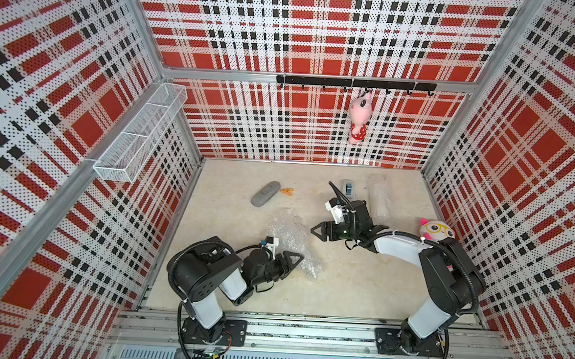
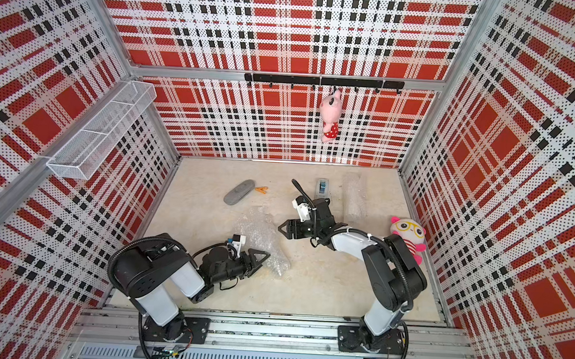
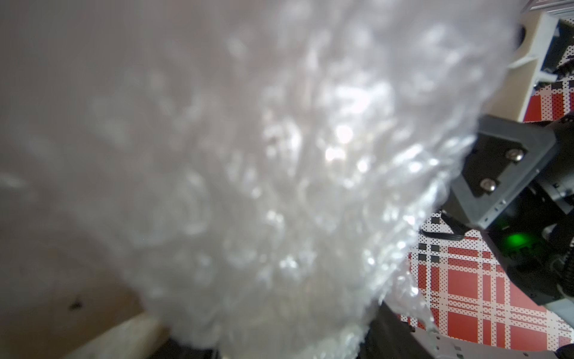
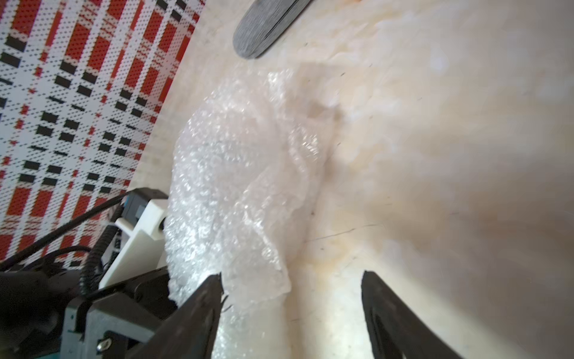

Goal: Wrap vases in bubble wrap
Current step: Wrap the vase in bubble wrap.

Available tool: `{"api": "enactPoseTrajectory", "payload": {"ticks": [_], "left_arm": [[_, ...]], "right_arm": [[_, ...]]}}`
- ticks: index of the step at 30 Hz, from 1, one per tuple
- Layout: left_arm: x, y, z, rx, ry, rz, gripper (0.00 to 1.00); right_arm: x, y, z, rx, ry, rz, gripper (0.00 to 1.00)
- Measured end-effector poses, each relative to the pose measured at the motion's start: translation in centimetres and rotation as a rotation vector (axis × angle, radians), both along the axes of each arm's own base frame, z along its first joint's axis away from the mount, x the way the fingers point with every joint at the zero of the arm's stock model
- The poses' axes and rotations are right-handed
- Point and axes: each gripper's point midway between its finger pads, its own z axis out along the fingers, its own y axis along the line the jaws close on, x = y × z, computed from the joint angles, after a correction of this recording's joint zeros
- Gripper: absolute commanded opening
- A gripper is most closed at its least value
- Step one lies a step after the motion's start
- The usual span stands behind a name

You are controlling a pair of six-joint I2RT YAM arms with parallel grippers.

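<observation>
Bubble wrap (image 3: 279, 186) fills my left wrist view; left gripper (image 1: 293, 262) doesn't grip it yet; right gripper (image 4: 291, 275) hangs spread beside it.

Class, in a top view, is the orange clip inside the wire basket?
No, the orange clip lies on the table beside the grey case.

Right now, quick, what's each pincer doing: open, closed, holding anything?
Left pincer: open and closing, holding nothing yet; it is at the bubble wrap, which blocks its wrist view.
Right pincer: open, holding nothing.
</observation>
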Motion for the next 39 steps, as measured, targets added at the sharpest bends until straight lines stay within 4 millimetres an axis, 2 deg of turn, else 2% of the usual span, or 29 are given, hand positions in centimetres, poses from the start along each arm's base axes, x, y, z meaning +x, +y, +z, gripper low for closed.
{"api": "enactPoseTrajectory", "payload": {"ticks": [7, 9, 11, 13, 14, 17, 20, 21, 22, 24, 27, 30, 33, 37, 39], "left_arm": [[-0.1, -0.3, 0.1, -0.004, 0.000, -0.015, 0.35], [0.0, -0.4, 0.1, -0.004, -0.001, -0.019, 0.35], [0.0, -0.5, 0.2, -0.005, -0.007, -0.025, 0.35], [0.1, -0.6, 0.2, -0.002, -0.007, -0.028, 0.35], [0.1, -0.6, 0.2, -0.001, -0.006, -0.030, 0.35], [0.0, -0.6, 0.1, 0.001, -0.005, -0.033, 0.35], [-0.1, -0.7, 0.0, 0.003, -0.003, -0.037, 0.35], [-0.1, -0.7, 0.0, 0.004, -0.003, -0.039, 0.35], [-0.1, -0.7, 0.0, 0.006, -0.002, -0.041, 0.36], [0.0, -0.8, 0.0, 0.009, -0.001, -0.045, 0.37], [0.1, -1.0, 0.0, 0.014, 0.001, -0.049, 0.39], [0.2, -1.1, 0.0, 0.019, 0.001, -0.051, 0.40], [0.2, -1.0, -0.1, 0.028, 0.001, -0.053, 0.40], [0.1, -0.9, -0.1, 0.040, 0.004, -0.056, 0.40], [0.1, -0.9, -0.2, 0.045, 0.005, -0.057, 0.40]], "right_arm": [[4.3, -3.1, 2.7, -0.059, -0.070, -0.077, 0.71], [5.8, -3.2, 3.7, -0.053, -0.090, -0.077, 0.64], [6.7, -3.0, 4.2, -0.033, -0.092, -0.059, 0.64], [6.4, -2.5, 3.7, -0.015, -0.075, -0.028, 0.69], [5.5, -2.2, 2.8, -0.009, -0.052, -0.008, 0.70], [2.0, -2.0, -1.1, 0.001, 0.049, 0.028, 0.70], [-2.1, -3.1, -5.8, -0.022, 0.175, 0.027, 0.73], [-2.8, -3.4, -6.4, -0.014, 0.191, 0.021, 0.73], [-3.1, -3.8, -6.2, 0.004, 0.186, 0.009, 0.74], [-3.0, -4.8, -5.2, 0.036, 0.158, -0.037, 0.85], [-1.9, -5.7, -3.1, 0.094, 0.101, -0.083, 0.97], [-0.4, -5.2, -1.7, 0.150, 0.072, -0.074, 1.00], [0.7, -4.1, -2.3, 0.191, 0.091, -0.039, 1.00], [0.4, -3.4, -4.9, 0.219, 0.174, -0.017, 1.00], [0.4, -3.0, -4.7, 0.237, 0.180, -0.005, 0.98]]}}
